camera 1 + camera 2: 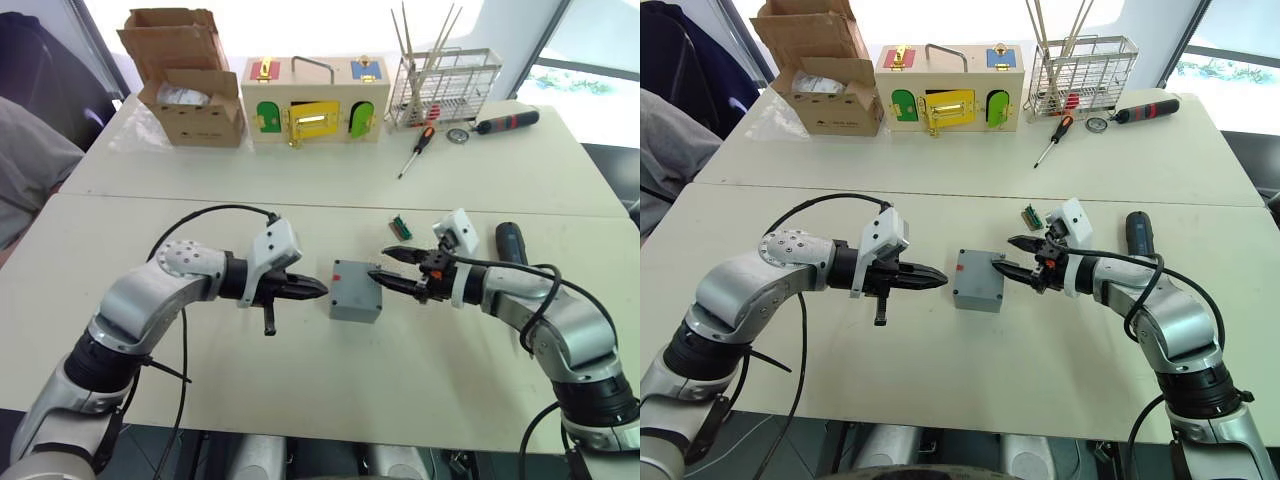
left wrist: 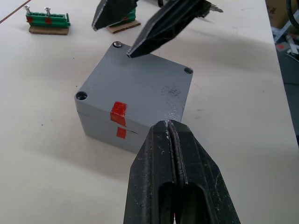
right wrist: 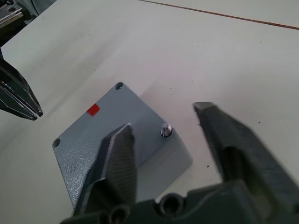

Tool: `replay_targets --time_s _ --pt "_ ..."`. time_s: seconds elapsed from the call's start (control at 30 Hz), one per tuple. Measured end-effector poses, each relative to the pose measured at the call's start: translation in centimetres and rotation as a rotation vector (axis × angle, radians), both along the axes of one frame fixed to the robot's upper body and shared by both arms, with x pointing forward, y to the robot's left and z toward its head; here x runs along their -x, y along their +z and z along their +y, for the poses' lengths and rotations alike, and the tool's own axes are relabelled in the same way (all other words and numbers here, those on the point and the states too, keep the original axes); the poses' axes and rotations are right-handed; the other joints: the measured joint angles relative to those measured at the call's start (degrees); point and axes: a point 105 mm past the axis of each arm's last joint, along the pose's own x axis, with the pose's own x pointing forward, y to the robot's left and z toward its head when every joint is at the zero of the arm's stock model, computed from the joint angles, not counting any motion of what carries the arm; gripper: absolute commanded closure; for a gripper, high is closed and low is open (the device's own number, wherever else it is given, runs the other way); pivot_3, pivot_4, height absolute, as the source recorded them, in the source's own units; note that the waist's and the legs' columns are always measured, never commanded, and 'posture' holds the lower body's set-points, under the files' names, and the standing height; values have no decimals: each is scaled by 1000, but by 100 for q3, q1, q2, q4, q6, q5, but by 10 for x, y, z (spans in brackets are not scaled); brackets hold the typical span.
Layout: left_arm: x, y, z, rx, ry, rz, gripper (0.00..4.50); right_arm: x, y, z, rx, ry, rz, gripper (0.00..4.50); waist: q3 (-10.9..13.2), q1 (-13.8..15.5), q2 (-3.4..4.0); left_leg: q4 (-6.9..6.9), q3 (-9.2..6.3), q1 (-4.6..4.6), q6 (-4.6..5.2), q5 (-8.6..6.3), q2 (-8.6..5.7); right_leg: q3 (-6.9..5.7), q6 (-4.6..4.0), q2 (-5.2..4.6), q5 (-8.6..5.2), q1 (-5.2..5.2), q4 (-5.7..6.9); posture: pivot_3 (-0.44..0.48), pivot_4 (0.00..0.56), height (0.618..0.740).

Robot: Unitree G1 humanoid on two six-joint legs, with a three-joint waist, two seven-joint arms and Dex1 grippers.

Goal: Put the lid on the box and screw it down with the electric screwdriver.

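At table centre the lid sits seated on the box with one screw placed, electric screwdriver unused beyond the spread right gripper; left gripper is closed, empty.

We see the box on the table between our grippers, lid seemingly on it.

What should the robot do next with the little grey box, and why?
Probably fetch the electric screwdriver. The lid already sits on the box, and one screw stands in a corner hole while other holes look empty. The right gripper is open at the box and nearest the tool; the left gripper is shut.
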Motion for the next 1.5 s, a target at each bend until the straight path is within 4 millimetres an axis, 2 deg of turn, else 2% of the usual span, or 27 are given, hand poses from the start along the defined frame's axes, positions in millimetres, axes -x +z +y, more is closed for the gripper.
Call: replay_targets --time_s 0.03,0.07,0.17,0.3,0.4,0.5,0.57,0.63,0.7,0.77,0.87,1.0,1.17,1.27,1.4,1.5 --pt "0 0 0 2 0 0 4500 0 1 0 -5 0 3 167 0 -1 0 0 0 0 0 0 0 0 0 0 0 0 0 0 150 740" --pt "0 1 0 6 -1 0 4500 -1 3 0 -10 -1 3 12 0 -1 0 0 0 0 0 0 0 0 0 0 0 0 0 0 150 740" --pt "-1 8 -3 48 -5 0 4500 -5 21 -7 -59 -31 -8 12 0 9 0 1 0 0 0 0 0 0 0 -1 0 0 0 0 150 740" --pt "-3 24 -8 106 -23 -12 4500 -15 71 -27 -182 -109 -34 12 0 3 0 1 0 -1 0 0 0 0 0 -2 0 0 0 0 150 740" --pt "-1 35 -13 133 -60 -26 4500 -21 113 -58 -256 -202 -25 12 0 10 0 -1 -1 -2 0 0 0 -2 0 -3 0 0 0 0 150 740" --pt "4 39 -20 131 -116 -44 4500 -27 126 -111 -78 -389 9 12 1 41 1 -3 2 -4 6 -3 -7 -2 0 -9 0 1 -5 0 150 740" --pt "10 40 -25 123 -161 -61 4500 -22 117 -141 64 -492 106 12 1 36 1 -6 10 -4 9 -5 -10 2 0 -14 0 -1 -6 0 150 740" --pt "13 40 -31 123 -191 -77 4500 -15 97 -157 168 -549 266 12 1 -11 1 -1 19 -3 11 -6 -9 5 0 -18 0 0 -10 0 150 740" --pt "16 40 -36 126 -213 -87 4500 -6 78 -162 188 -549 419 12 0 -46 2 -2 27 0 14 -8 -6 10 0 -16 0 -2 -13 0 150 740" --pt "17 40 -40 134 -219 -94 4500 1 67 -161 152 -519 551 12 1 -52 5 -2 29 0 17 -10 1 12 0 -8 -1 -12 -12 0 150 740" --pt "23 37 -44 134 -234 -99 4500 1 63 -174 170 -589 633 12 0 -23 6 -4 26 0 12 -7 5 12 0 -4 -1 -18 -11 0 150 740" --pt "24 30 -46 139 -216 -85 4500 6 35 -192 237 -697 788 12 0 23 6 -1 25 -6 10 -6 -1 12 0 -12 -1 -17 -12 0 150 740" --pt "27 26 -46 130 -197 -98 4500 5 15 -199 285 -746 879 12 0 5 6 -1 27 -5 9 -5 -4 11 0 -16 -1 -19 -11 0 150 740" --pt "27 27 -50 147 -187 -101 4500 2 11 -196 275 -735 913 12 0 5 6 0 27 -5 8 -5 -4 11 0 -16 -1 -19 -11 0 150 740" --pt "25 25 -50 155 -155 -95 4500 -6 -5 -193 303 -737 952 12 0 5 6 -1 28 -6 7 -4 -5 11 1 -16 -1 -20 -10 0 150 740" --pt "24 22 -49 154 -138 -83 4500 -10 -6 -192 337 -728 945 12 0 3 5 0 27 -5 7 -4 -6 11 1 -17 -1 -20 -8 0 150 740"
